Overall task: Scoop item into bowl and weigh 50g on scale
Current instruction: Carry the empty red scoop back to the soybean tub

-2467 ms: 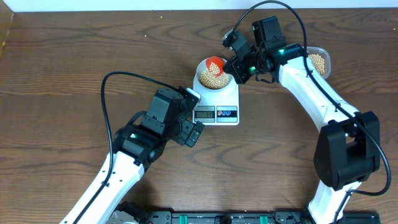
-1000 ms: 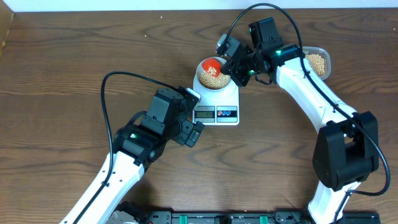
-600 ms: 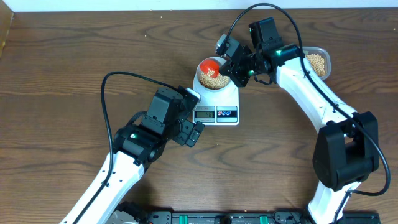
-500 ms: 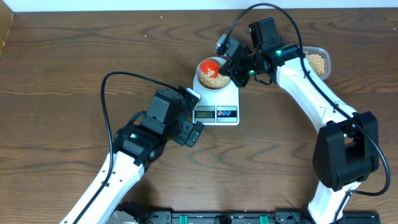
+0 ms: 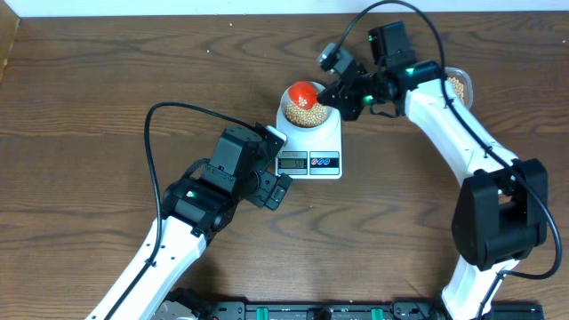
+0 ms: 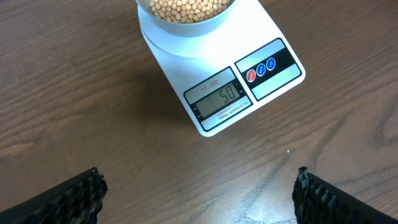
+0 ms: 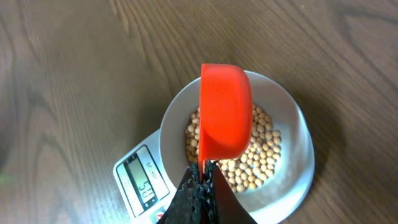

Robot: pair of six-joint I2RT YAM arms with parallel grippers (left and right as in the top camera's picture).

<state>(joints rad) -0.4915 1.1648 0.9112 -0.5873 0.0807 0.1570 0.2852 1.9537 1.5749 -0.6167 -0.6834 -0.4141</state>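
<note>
Fifty shows on the scale (image 6: pixel 211 93), where the bowl (image 7: pixel 297 134) of beans (image 7: pixel 258 158) sits. Right claw (image 7: pixel 200 186) grips the red scoop (image 7: pixel 225 112), tipped directly above the bowl; left claw (image 6: pixel 199 199) hangs open before the scale.

Tan-yellow for the beans (image 7: pixel 255 155); pale blue-white for the bowl (image 7: pixel 295 134); plain white for the scale (image 6: pixel 180 62), with a grey display (image 6: pixel 219 101) and 1 red and 2 blue buttons (image 6: pixel 261 67) on a black panel (image 6: pixel 283 55); bright orange-red for the scoop (image 7: pixel 225 112); dark brown, streaked with wood grain, for the table (image 5: pixel 89 107).
</note>
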